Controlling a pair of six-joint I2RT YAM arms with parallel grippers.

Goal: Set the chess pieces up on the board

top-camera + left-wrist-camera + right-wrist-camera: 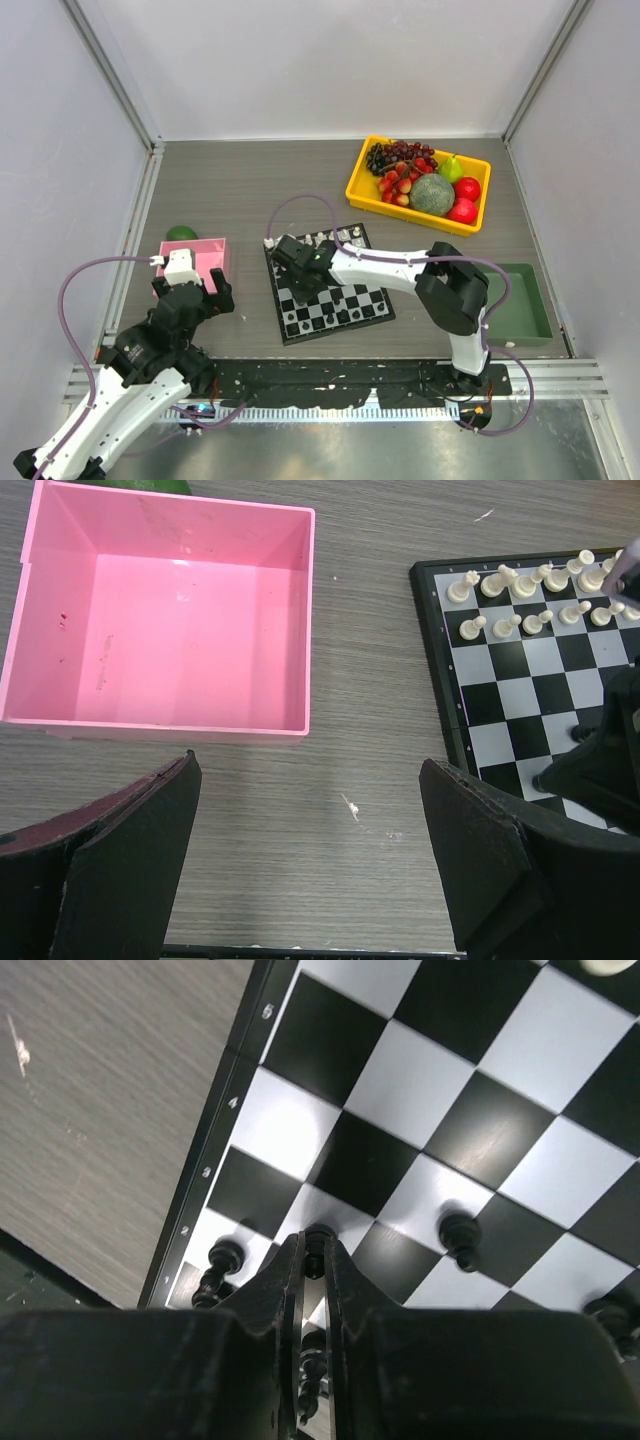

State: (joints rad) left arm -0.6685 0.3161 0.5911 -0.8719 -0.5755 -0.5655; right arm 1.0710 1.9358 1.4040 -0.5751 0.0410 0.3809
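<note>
Black piece (317, 1237) sits pinched in the right tool (314, 1258), lower centre of frame, on the board (400, 1080); a skewed lift could topple close neighbours (458, 1238); left tool (310, 865) spread wide.

Fixed overhead camera, above and behind the robot, looks steeply down across the whole table (250, 180). Left wrist camera hangs at middling height, facing down at the pink tray (180, 630) and the board (520, 680). Right wrist camera sits close over the board's squares. All three views share the board.
</note>
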